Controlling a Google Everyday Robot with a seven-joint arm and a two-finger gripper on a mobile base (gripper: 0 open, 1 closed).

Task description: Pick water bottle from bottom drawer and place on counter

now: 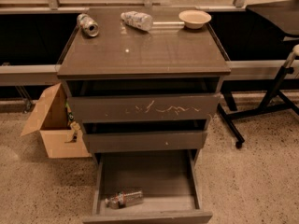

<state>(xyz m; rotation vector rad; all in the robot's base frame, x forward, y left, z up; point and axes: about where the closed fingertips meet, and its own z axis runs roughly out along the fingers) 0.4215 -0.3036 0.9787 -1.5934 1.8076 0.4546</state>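
Clear water bottle (124,199), bottom drawer (154,174), gripper unseen

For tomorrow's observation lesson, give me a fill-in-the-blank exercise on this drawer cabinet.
The bottom drawer stands ____.
The water bottle lies on its ____ inside it.
The counter holds a can, a patterned bottle and a ____.
The gripper is ____ of view.
Missing: open; side; bowl; out.
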